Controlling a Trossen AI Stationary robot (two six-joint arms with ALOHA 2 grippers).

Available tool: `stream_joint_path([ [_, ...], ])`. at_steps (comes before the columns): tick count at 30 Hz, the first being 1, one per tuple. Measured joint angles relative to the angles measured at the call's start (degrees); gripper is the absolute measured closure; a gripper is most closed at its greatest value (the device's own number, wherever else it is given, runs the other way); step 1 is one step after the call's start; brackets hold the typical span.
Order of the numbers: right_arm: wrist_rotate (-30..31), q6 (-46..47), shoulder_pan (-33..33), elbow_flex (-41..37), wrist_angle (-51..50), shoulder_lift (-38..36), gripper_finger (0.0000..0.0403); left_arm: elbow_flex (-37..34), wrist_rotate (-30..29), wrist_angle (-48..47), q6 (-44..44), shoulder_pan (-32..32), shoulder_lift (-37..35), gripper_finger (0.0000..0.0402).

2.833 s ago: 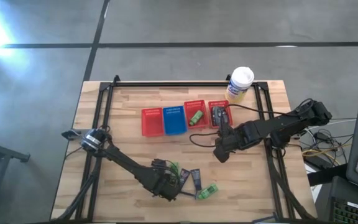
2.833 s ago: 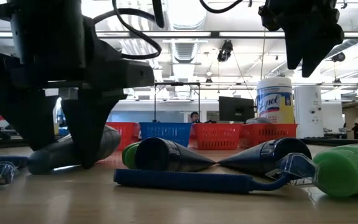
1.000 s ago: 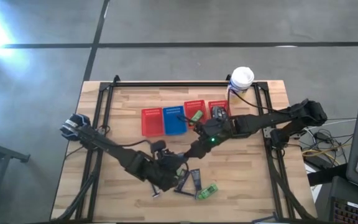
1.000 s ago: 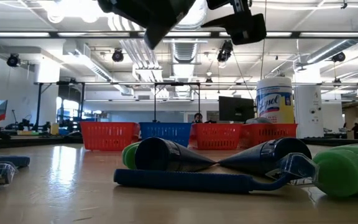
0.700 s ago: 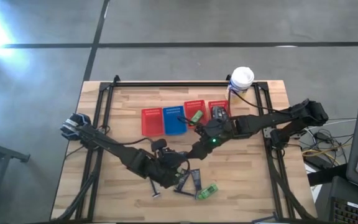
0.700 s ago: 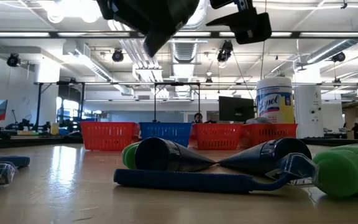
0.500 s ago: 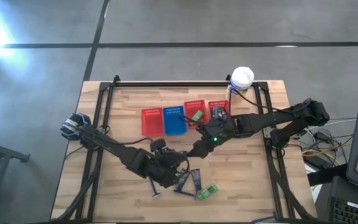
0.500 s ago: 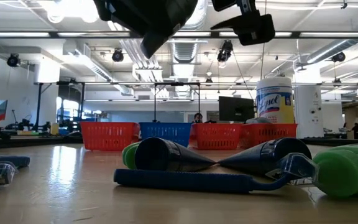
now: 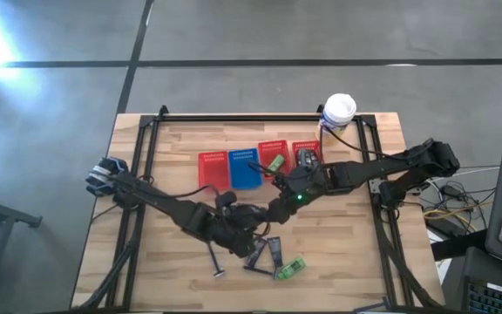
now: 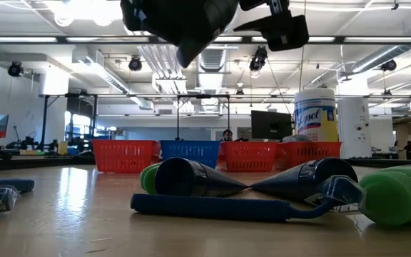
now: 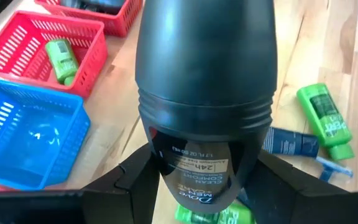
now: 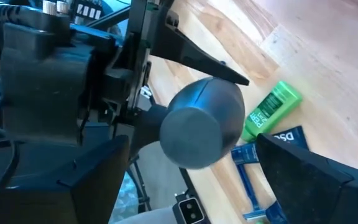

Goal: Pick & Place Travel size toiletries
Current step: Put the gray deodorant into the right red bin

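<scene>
I see the left arm reaching from the counter's (image 9: 146, 279) 9 o'clock edge toward its middle, its left gripper (image 9: 249, 220) raised off the wood and pinching a dark grey Dove deodorant bottle (image 11: 204, 93). In the left wrist view the bottle fills the frame, rounded end forward, with the label printed low on its body and the two fingers clamped on either side. From the right wrist view its dull grey domed end (image 12: 201, 132) faces the camera.

The right arm stretches in from 3 o'clock, elbow high near the counter's edge, and its right gripper (image 9: 279, 208) sits just beside the left one, at about 1 o'clock from it. Its fingers are spread wide either side of the bottle and do not touch it.

At 6 o'clock of the grippers lies a cluster: a bright green bottle (image 9: 289, 268), two dark flat tubes (image 9: 268, 251) meeting tip to tip, and a blue razor (image 10: 220, 207) in front of them in the low view. Another razor (image 9: 215, 262) lies just toward 9 o'clock of them.

At 12 o'clock stands a row of baskets: red (image 9: 212, 170), blue (image 9: 244, 168), red (image 9: 274, 160) with a green bottle (image 11: 61, 58) inside, and red (image 9: 308, 158) holding dark items. A white-lidded Lysol canister (image 9: 337, 116) stands at 1 o'clock.
</scene>
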Motion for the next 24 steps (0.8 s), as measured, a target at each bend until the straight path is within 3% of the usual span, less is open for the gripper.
stream_joint_path([
  [15, 1.44, -0.13, -0.04, -1.01, -4.04, -0.04, 0.0118, -0.02, 0.04, 1.63, 0.32, 0.01, 0.09, 0.0204],
  [24, 1.89, -0.25, -0.30, -1.09, -2.41, -0.02, 0.0109, -0.02, -0.48, 2.69, 0.71, 0.01, 0.07, 0.0204],
])
